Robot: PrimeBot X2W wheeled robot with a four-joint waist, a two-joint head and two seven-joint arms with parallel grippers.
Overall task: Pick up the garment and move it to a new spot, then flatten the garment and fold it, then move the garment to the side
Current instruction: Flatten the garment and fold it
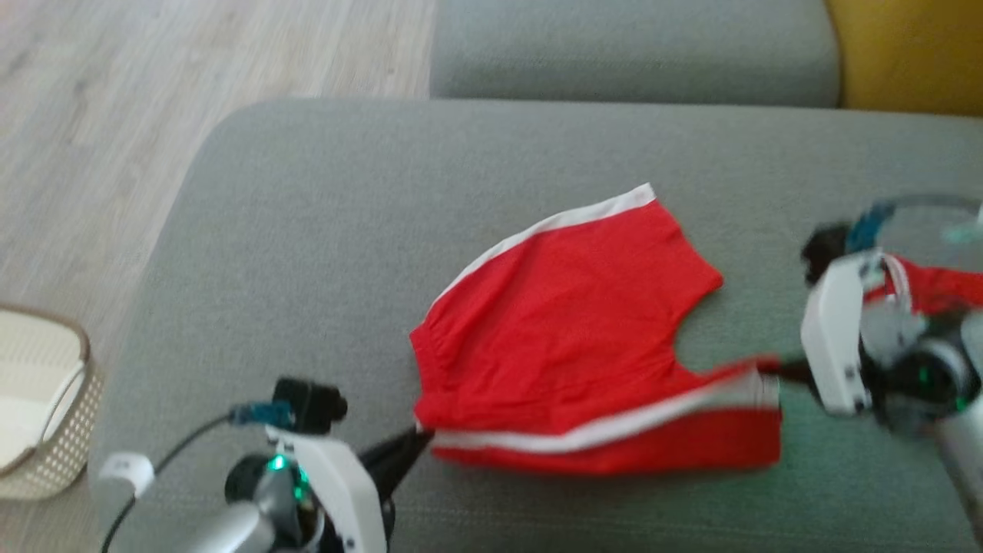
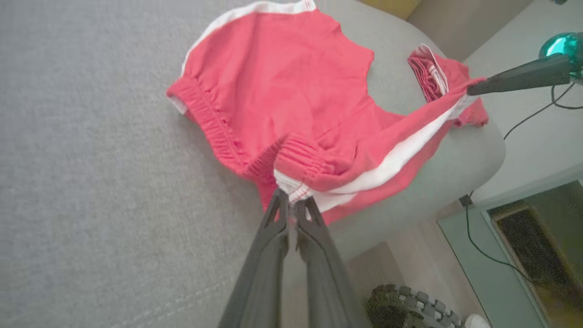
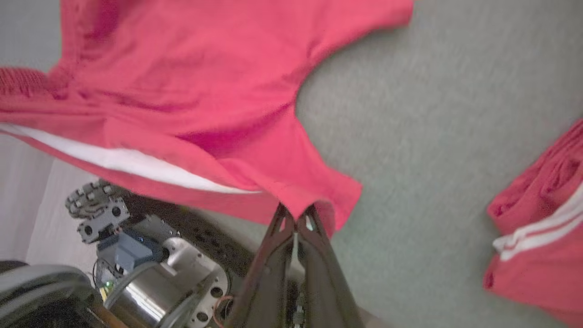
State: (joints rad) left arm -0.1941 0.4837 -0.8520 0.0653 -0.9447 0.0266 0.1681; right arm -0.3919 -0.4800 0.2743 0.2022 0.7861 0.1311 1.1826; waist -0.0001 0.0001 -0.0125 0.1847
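The red fabric shorts with white side stripes (image 1: 561, 307) lie mid-way across the grey fabric sofa cushion (image 1: 307, 230), with their near edge raised off it. My left gripper (image 1: 421, 439) is clenched on the waistband corner and my right gripper (image 1: 772, 367) on the leg hem. They hold that edge taut, I judge, to fold it toward the cushion's back.

Seen along the right gripper (image 3: 295, 217), closed tight on a hem corner of the red garment (image 3: 205, 91), white stripe (image 3: 136, 164) running along its lower fold, grey cushion (image 3: 432, 114) beneath, second red striped cloth (image 3: 542, 228) at the right edge, metal robot base (image 3: 182, 282) at lower left
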